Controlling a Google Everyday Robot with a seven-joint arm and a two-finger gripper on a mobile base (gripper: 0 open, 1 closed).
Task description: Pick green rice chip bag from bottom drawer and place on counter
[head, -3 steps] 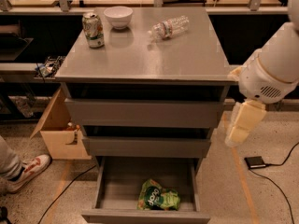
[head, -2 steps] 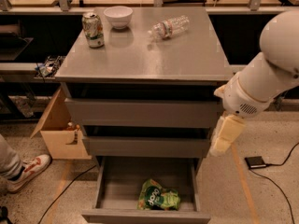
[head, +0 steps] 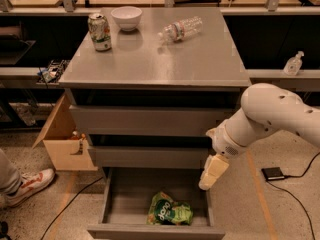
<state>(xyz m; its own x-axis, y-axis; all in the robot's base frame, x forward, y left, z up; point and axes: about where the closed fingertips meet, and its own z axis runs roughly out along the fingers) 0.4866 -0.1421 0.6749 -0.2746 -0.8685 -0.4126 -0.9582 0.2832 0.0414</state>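
Okay, we see the bottom drawer pulled open. The green rice chip bag lies on the drawer's floor, near the front wall, a bit right of middle. The gripper hangs just above the drawer's right side wall, pointing down, apart from the bag. It carries nothing that we can see, and we cannot tell how far it is open. The white arm reaches in from the drawer's right. Well above the drawer is the counter, with a green-and-white drink can, a white bowl and a clear plastic bottle lying on its side. Left of the drawer, on the floor, are an open cardboard box and a white sneaker.
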